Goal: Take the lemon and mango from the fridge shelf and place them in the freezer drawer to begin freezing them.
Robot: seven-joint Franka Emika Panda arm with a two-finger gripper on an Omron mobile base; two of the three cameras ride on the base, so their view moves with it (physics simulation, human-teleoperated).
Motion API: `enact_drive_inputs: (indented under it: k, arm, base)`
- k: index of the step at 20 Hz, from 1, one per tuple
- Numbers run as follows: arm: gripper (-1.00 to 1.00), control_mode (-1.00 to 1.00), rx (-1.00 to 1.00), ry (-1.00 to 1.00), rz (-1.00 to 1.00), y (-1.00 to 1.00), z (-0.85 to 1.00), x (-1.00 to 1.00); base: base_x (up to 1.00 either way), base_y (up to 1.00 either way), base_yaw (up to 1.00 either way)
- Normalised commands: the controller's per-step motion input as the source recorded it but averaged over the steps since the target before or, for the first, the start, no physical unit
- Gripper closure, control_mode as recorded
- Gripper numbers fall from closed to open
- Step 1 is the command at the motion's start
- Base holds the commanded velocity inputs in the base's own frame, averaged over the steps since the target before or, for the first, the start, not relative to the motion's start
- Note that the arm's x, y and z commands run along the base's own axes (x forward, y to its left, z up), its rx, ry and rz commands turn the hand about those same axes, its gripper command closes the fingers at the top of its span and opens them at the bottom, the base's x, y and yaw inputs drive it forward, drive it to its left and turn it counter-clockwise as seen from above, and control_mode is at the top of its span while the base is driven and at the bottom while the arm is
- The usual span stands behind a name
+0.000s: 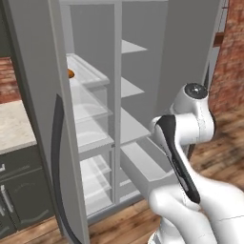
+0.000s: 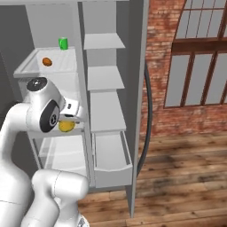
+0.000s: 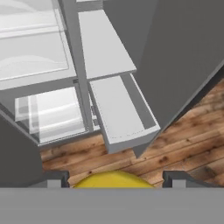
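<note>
Lemon (image 3: 113, 179) clamped in tool (image 3: 114, 179); one mango (image 2: 47, 61) shelved.

Smooth matt yellow lemon (image 3: 113, 179); smooth orange mango (image 2: 47, 61) on glossy white moulded-plastic-looking fridge shelf (image 2: 26, 67). Matt plain light grey freezer drawer (image 3: 120, 114). Clear glassy bins (image 3: 48, 111), faint sheen. Rough red brick wall (image 2: 157, 66); grained brown wooden floor (image 3: 188, 144), satin.

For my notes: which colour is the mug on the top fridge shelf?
Green mug, clearest in the right base view.
</note>
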Motion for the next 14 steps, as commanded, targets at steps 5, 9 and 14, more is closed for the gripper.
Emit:
enact_drive_inputs:
  k: [5, 9, 14]
  arm:
    - [1.00, -1.00, -0.02, 0.03, -0.07, 0.00, -0.76, 0.78]
    - [1.00, -1.00, -0.01, 0.06, -0.07, -0.06, -0.72, 0.76]
    - [1.00, -1.00, 0.00, 0.18, -0.01, -0.38, -0.55, 0.66]
  base:
    - [0.00, 0.00, 0.00]
    - [0.00, 0.00, 0.00]
    - [0.00, 0.00, 0.00]
